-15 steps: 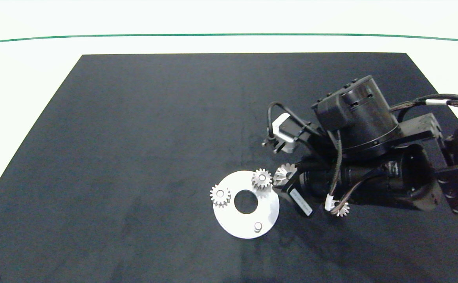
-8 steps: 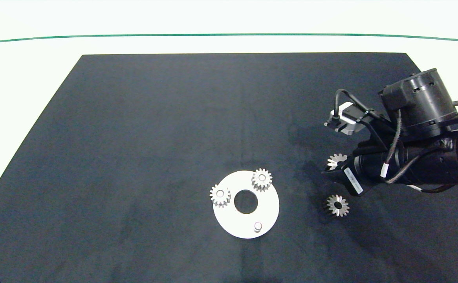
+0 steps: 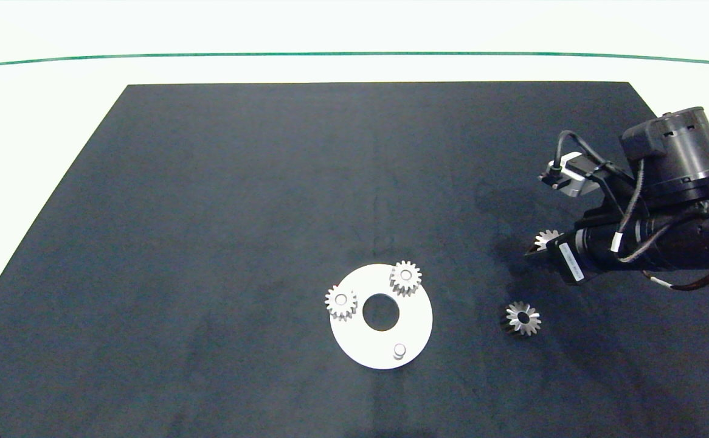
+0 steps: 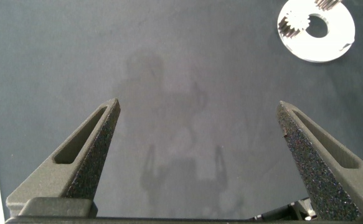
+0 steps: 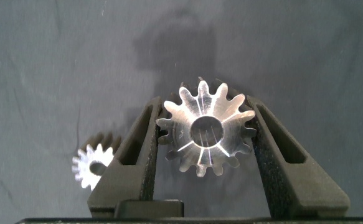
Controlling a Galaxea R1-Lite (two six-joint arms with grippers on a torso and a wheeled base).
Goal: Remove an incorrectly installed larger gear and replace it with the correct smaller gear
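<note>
Right end effector (image 5: 206,134) grips the larger gear (image 5: 206,127), bore apparently facing its wrist camera.

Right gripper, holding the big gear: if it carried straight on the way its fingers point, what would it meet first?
Probably only the black mat. The right gripper, shut on the larger gear, aims at bare mat; the smaller gear lies off to one side. Depth is unclear.

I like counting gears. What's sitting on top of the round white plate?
Two small gears sit on pegs on the round white plate. A third peg is bare, and the centre hole is open. What is under the plate cannot be seen.
</note>
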